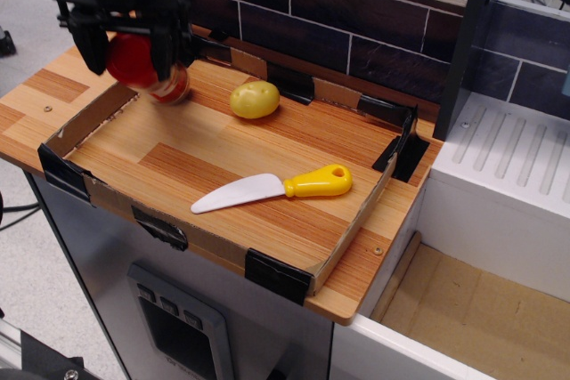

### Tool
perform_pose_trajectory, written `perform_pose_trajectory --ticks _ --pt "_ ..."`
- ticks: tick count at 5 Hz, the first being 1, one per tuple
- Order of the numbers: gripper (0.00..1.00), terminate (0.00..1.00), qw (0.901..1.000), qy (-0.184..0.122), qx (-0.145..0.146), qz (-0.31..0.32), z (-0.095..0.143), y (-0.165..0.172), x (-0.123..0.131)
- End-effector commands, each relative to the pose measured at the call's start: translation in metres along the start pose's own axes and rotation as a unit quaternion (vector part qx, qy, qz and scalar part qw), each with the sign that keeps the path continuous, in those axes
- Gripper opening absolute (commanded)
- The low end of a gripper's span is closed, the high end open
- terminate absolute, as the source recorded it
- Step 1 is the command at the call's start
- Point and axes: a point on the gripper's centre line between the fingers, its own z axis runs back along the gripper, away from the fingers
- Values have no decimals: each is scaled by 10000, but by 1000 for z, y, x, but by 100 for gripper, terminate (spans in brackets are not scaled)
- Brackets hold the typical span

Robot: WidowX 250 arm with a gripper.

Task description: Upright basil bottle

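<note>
My black gripper (127, 58) is at the far left, above the back left corner of the cardboard tray (294, 266). It is shut on the basil bottle (142, 64) by its wide red cap. The bottle is tilted up by its cap, cap toward the camera, its red-labelled clear body (171, 86) pointing down and to the right. Its bottom still rests on the tray floor.
A yellow potato (255, 99) lies at the back middle of the tray. A toy knife (276, 190) with a white blade and yellow handle lies in the tray's front middle. A dark brick wall runs behind. A white counter (508, 166) stands to the right.
</note>
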Motion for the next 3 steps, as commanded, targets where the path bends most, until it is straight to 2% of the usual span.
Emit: perform_pose_trajectory --ticks 1,2,3 --pt "0 0 9980 -600 -36 220 45 4 27" --pt "100 0 9969 -605 162 477 40 3 36" --pt "100 0 9951 -527 257 801 34 -2 49"
